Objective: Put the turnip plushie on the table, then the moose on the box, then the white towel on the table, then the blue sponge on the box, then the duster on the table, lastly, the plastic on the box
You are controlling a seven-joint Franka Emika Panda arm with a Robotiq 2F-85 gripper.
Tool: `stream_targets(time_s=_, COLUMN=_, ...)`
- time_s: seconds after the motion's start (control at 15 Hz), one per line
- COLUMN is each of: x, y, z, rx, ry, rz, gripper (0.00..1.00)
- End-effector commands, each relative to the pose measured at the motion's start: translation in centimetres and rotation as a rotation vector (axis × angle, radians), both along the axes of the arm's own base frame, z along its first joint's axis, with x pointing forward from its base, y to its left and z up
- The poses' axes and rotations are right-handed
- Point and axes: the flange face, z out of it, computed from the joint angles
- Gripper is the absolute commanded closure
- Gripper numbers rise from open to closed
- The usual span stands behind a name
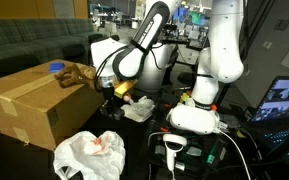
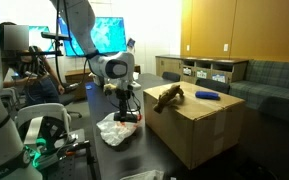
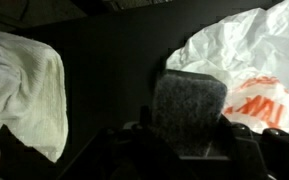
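My gripper [image 3: 189,135] is shut on the duster [image 3: 189,100], a dark grey felt-like oblong that stands up between the jaws, low over the black table [image 3: 114,50]. In an exterior view the gripper [image 2: 127,106] hangs just beside the box [image 2: 194,130], above the plastic [image 2: 117,128]. The brown moose [image 2: 167,95] and the blue sponge [image 2: 207,95] lie on top of the box. The white towel [image 3: 29,90] lies on the table left of the duster and the plastic [image 3: 249,65] lies to its right. A pinkish bit at the wrist view's lower left edge may be the turnip plushie.
The robot's white base [image 1: 194,115] stands beside the table, behind the gripper, with cables and a handheld controller [image 1: 174,150] near it. Monitors and a laptop [image 1: 284,100] sit at the side. The box [image 1: 34,100] fills one end of the table.
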Motion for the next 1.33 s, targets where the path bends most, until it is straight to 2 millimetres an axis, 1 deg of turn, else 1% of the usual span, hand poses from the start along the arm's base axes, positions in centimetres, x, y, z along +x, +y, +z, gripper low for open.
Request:
stream_targets(time_s=0.0, x=-1.0, y=-4.0, z=-2.7, rx=-0.008, ry=-0.017, rz=-0.079, gripper=0.67)
stream_targets(time_s=0.2, x=-0.6, y=-6.6, z=-5.1, rx=-0.036, ry=-0.020, rz=-0.109, gripper=0.67)
stream_targets(time_s=0.47, x=0.0, y=-8.9, z=-7.2, rx=-0.058, ry=-0.030, rz=-0.168, gripper=0.67)
stream_targets(time_s=0.53, x=0.2, y=-9.4, z=-7.7, rx=-0.060, ry=-0.030, rz=-0.183, gripper=0.23)
stream_targets(time_s=0.6, x=0.3, y=-9.8, z=-8.1, rx=-0.061, ry=-0.035, rz=-0.198, gripper=0.16)
stream_targets(time_s=0.73, x=0.3, y=-10.3, z=-8.4, rx=-0.063, ry=-0.043, rz=-0.210, gripper=0.02)
stream_targets(time_s=0.8, x=0.4, y=-10.4, z=-8.4, rx=-0.065, ry=-0.049, rz=-0.212, gripper=0.00)
stream_targets(time_s=1.0, x=0.5, y=-10.0, z=-7.7, rx=-0.063, ry=-0.072, rz=-0.202, gripper=0.00)
stream_targets(time_s=1.07, x=0.5, y=-9.6, z=-7.4, rx=-0.058, ry=-0.082, rz=-0.190, gripper=0.00)
stream_targets(time_s=1.27, x=0.2, y=-7.2, z=-6.3, rx=-0.046, ry=-0.114, rz=-0.119, gripper=0.00)
